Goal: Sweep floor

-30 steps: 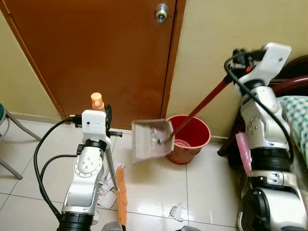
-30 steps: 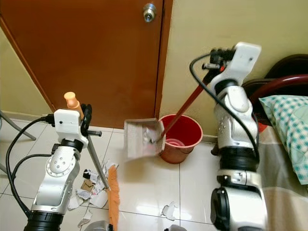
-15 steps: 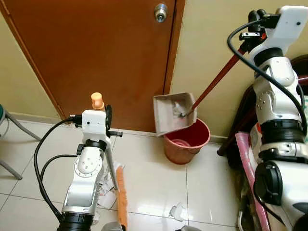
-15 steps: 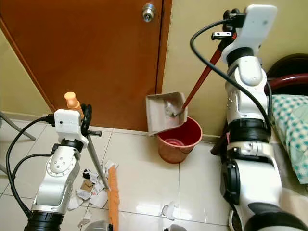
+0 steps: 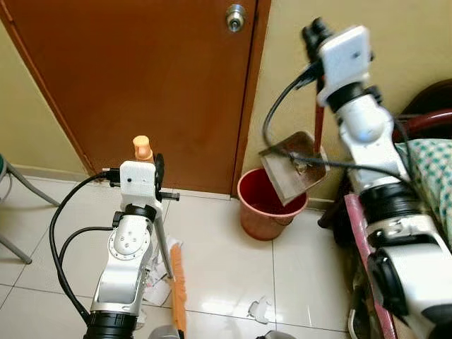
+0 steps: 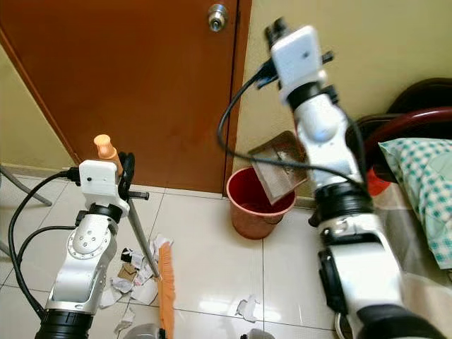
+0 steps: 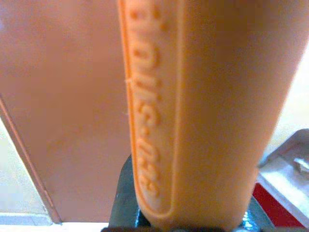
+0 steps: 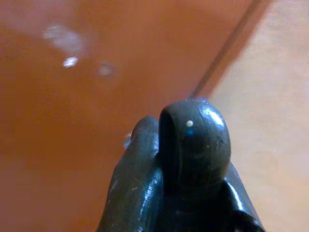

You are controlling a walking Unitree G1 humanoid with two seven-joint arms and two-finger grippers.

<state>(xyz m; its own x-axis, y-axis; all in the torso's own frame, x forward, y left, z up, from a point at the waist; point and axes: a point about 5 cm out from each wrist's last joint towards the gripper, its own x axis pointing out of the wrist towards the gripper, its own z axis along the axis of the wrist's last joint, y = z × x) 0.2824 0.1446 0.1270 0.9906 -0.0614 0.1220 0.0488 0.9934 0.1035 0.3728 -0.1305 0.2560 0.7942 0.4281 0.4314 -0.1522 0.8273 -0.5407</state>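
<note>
While tipped over the red bucket [image 5: 265,205], the dustpan [image 5: 293,173] gripped by right tool [image 5: 316,35]; broom [image 5: 176,282] gripped by left tool [image 5: 157,176].

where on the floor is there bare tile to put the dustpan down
Bare tile lies between the broom and the red bucket, reaching back to the door, and also right of the bucket. It is crowded around the broom head, where paper scraps lie, and one scrap sits nearer.

Brown door [image 5: 148,78] with round knob [image 5: 236,18]
</note>
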